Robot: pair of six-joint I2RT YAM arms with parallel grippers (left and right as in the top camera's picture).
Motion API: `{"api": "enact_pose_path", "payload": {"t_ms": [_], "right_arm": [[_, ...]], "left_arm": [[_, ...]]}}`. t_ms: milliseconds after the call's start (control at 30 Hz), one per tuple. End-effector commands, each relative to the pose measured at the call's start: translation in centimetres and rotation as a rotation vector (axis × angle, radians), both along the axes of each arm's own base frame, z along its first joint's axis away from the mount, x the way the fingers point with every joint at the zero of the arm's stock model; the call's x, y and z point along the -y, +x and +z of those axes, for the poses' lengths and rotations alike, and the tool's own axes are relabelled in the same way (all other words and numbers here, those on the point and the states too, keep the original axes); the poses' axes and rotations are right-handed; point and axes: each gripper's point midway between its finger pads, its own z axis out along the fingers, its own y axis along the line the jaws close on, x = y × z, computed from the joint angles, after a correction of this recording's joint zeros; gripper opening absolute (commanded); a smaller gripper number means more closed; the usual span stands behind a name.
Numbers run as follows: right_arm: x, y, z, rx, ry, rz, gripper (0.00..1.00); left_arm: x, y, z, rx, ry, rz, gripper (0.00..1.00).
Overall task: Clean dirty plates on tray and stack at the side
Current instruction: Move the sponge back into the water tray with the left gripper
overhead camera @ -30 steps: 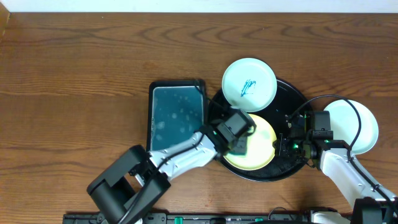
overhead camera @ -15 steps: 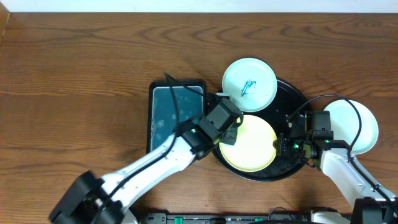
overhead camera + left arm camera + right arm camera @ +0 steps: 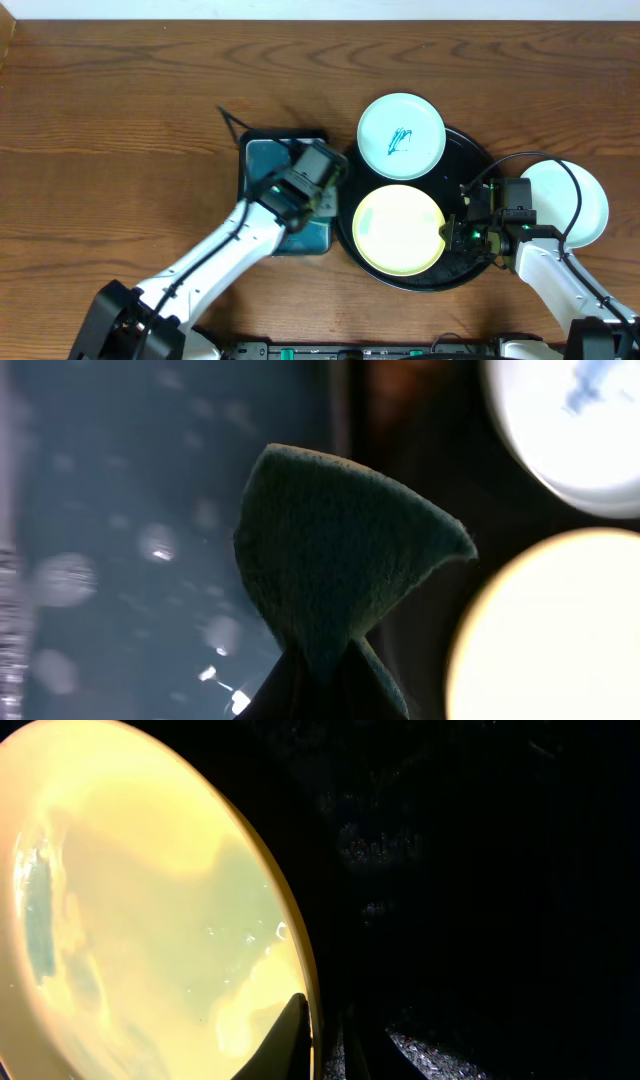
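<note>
The brown wooden table (image 3: pixel 120 120) holds a big black tray (image 3: pixel 478 152). Just beside it on the left is a smaller teal tray (image 3: pixel 262 165) with wet drops. The yellow plate (image 3: pixel 398 227) lies on the black tray, and its face looks clean. A pale plate with a teal scribble (image 3: pixel 401 135) sits on the tray's back edge. Another pale plate (image 3: pixel 585 205) rests on the table to the right, partly behind a cable (image 3: pixel 572 190). The right claw (image 3: pixel 322 1035) pinches the yellow plate's rim. The left claw (image 3: pixel 320 685) hangs over the teal tray, closed tight on a green sponge (image 3: pixel 340 550).

Yellow plate (image 3: pixel 399 228) unmarked, pale mint plate (image 3: pixel 401 135) teal-scribbled, tray (image 3: pixel 478 152) glossy black, sponge (image 3: pixel 340 560) dark green, table (image 3: pixel 120 120) brown wood-grain.
</note>
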Motion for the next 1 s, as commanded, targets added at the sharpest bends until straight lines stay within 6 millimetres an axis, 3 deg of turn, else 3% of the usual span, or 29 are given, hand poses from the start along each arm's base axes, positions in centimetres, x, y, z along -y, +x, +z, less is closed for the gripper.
{"api": "enact_pose_path", "payload": {"t_ms": [0, 233, 600, 667, 767, 967], "right_arm": [[0.0, -0.1, -0.1, 0.0, -0.007, 0.008, 0.11], [0.0, -0.2, -0.5, 0.015, -0.006, 0.008, 0.1], [0.0, -0.1, -0.9, 0.037, -0.006, 0.008, 0.03], [0.0, -0.1, -0.9, 0.038, -0.006, 0.008, 0.01], [0.0, 0.0, -0.9, 0.041, -0.006, 0.008, 0.01], [-0.1, 0.1, -0.8, 0.048, -0.003, 0.009, 0.01]], "left_arm": [[-2.9, 1.1, -0.2, 0.009, 0.034, 0.066, 0.08], [-6.4, 1.8, -1.9, -0.037, 0.058, 0.164, 0.08], [-6.6, 1.7, -6.1, -0.119, 0.115, 0.146, 0.08], [-6.6, 1.5, -7.0, -0.142, 0.127, 0.145, 0.14], [-6.7, 1.3, -8.1, -0.17, 0.142, 0.144, 0.32], [-6.8, 1.1, -8.6, -0.183, 0.15, 0.144, 0.37]]}}
